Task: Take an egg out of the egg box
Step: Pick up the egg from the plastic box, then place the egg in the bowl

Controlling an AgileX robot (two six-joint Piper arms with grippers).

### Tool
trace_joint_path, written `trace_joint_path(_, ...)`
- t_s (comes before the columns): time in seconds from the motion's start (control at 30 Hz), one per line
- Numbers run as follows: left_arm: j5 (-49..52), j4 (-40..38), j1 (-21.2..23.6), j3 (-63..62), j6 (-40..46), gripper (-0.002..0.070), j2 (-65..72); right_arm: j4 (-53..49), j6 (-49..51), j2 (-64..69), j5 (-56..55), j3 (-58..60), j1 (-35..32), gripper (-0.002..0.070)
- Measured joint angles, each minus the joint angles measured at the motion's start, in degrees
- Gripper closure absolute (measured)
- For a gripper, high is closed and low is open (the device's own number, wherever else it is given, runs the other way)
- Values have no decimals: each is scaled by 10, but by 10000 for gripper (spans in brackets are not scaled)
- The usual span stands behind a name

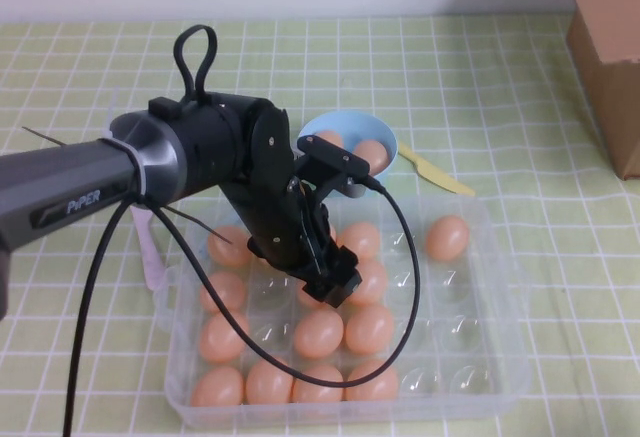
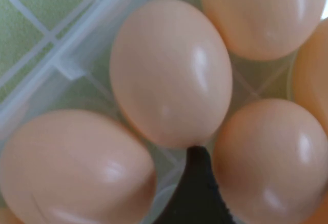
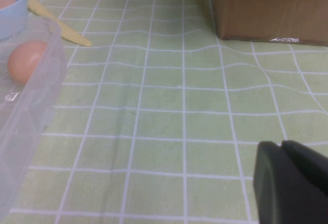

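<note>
Reaching down into the egg box (image 1: 480, 377), the left gripper (image 1: 330, 282) is hovering low over the middle rows of the clear tray, its black tip sitting just beside the egg (image 2: 171, 73) in the left wrist view. That egg is lying in its cup directly ahead of the gripper, ringed closely by look-alike eggs, its long axis tilted and its narrower end pointing toward the dark fingertip (image 2: 197, 193). Whether the left gripper's jaws are apart or together cannot be told, since only one tip is showing. The left arm is stretching in from the robot's left side, bending at the wrist and angling steeply downward, with a black cable looping across the tray. The right gripper (image 3: 289, 183) is hovering well above the green checked tabletop (image 3: 169, 106), beside the tray's end and near a brown cardboard box (image 3: 266, 6); its fingers are appearing pressed together. A light blue bowl (image 1: 385, 135) with eggs is standing beyond the tray.
</note>
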Motion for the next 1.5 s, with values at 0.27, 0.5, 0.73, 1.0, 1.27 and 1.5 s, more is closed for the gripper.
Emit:
trace_joint_path(0.27,-10,1,0,0,0,231,9,0,0,0,0,0,0,694)
trace_joint_path(0.5,-8,7,-3,0,-7,322,3,0,0,0,0,0,0,694)
trace_joint_path(0.73,50,33,-31,-56,-11,322,-45,0,0,0,0,0,0,694)
trace_joint_path(1.0,-75,80,-36,-138,-11,322,-38,0,0,0,0,0,0,694)
trace_joint_path(1.27,-267,89,-17,-138,-11,322,32,0,0,0,0,0,0,694)
trace_joint_path(1.5,-302,92,7,-138,-11,322,72,0,0,0,0,0,0,694)
